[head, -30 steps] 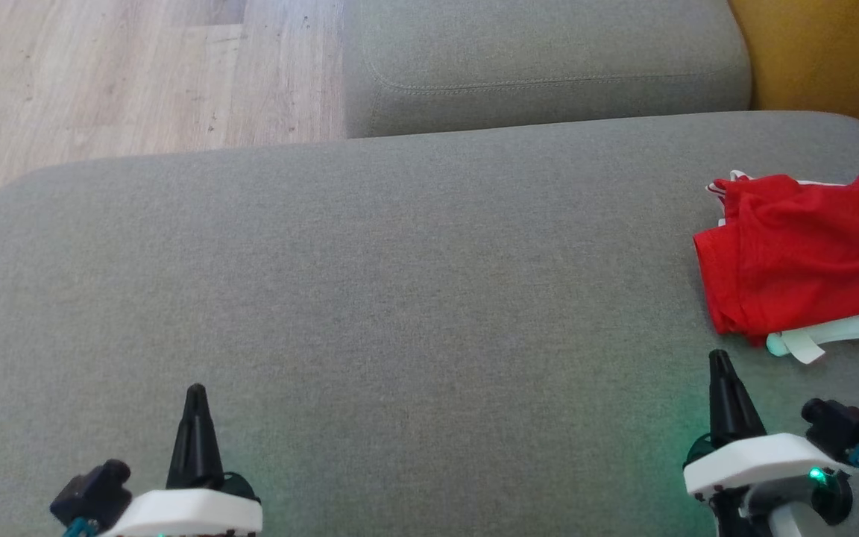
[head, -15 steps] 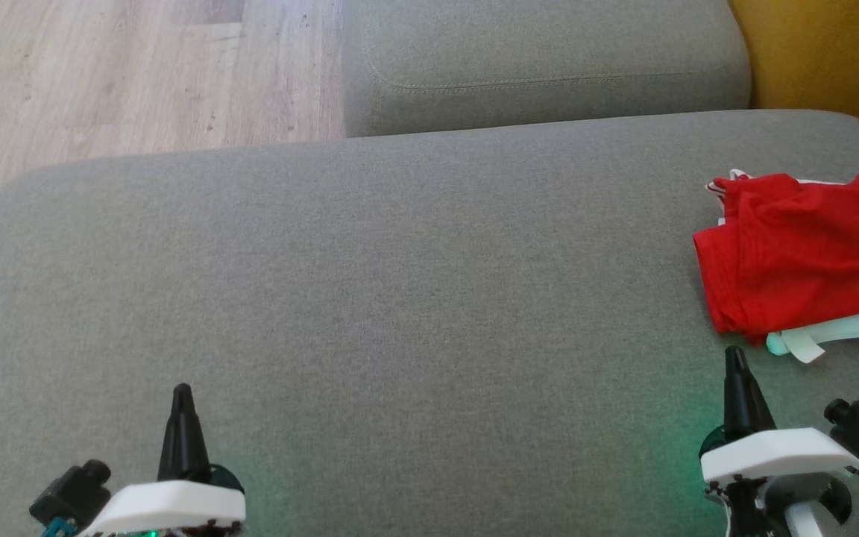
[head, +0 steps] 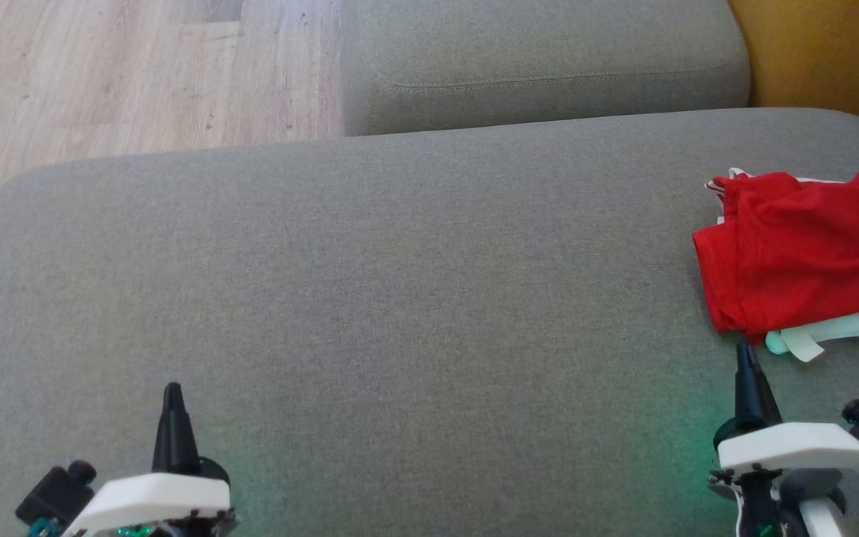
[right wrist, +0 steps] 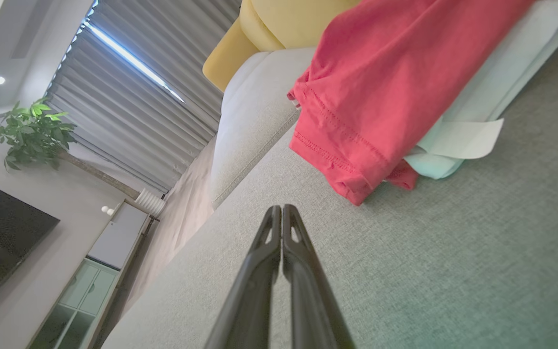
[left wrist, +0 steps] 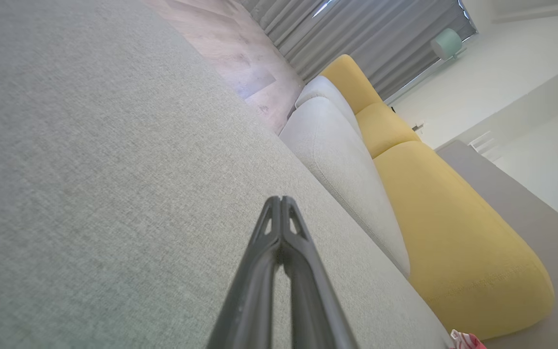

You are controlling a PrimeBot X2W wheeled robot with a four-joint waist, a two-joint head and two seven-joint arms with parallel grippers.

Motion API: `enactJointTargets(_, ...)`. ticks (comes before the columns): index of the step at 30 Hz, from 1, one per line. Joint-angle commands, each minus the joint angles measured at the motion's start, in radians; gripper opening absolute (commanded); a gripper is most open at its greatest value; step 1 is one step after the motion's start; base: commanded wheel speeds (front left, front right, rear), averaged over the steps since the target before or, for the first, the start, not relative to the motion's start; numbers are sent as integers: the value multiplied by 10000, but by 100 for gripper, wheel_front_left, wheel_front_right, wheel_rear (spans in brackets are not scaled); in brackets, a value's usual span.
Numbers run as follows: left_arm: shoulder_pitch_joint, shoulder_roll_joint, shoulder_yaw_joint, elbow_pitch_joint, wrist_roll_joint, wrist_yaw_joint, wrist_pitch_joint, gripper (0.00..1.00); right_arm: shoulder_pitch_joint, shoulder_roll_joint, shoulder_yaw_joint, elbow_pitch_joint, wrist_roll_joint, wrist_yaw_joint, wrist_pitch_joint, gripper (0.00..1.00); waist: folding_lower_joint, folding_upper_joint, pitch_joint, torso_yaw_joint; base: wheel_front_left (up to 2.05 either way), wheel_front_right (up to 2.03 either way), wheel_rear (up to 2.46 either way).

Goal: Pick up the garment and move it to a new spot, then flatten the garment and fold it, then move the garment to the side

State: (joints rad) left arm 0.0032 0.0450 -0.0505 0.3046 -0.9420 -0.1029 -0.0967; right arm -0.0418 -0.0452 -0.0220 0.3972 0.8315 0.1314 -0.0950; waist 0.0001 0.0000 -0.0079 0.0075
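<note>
Garment [head: 802, 253] — red, with a pale mint-white strip showing under its lower edge — lies as a compact, layered bundle at the right edge of the head view. It rests on the grey seat cushion [head: 400, 298] and is partly cut off by the frame. In the right wrist view, hemmed red edges sit stacked over the pale layer. The layers look loosely laid, not crisp.

Left claw [head: 172, 394]: lower left of the head view, fingers pressed together, nothing between them, bare cushion beneath.

Right claw [head: 746, 354]: lower right of the head view, fingers also pressed together and empty. Its tip sits just below the garment's red lower-left corner. The right wrist view shows a strip of cushion between the tip and the cloth, so it is near but apart.

Step in hand (judgement): not settled by these pictures. The layout fits two stages — a bundle lying where it would be lifted to a new spot, or a folded garment set at the side with both claws standing clear. Neither claw has a grasp in either case.

Next move: none can be named that suits both readings. The right claw is the nearer one. The cloth looks thin and limp, so its layers would likely slide apart if disturbed.
</note>
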Motion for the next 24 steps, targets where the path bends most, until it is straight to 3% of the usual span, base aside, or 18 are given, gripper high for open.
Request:
enactJointTargets(1,-561,23,272,-360,-151,-81,29,0,-529,-30,18,-394,191,-3,41,0,0,0,1,0,0,0,0)
enactJointTargets(24,-741,33,723,-435,-2274,-145,708,0,-572,-37,-288,-763,2665,-5,707,0,-1,0,37,-24,0,0,0)
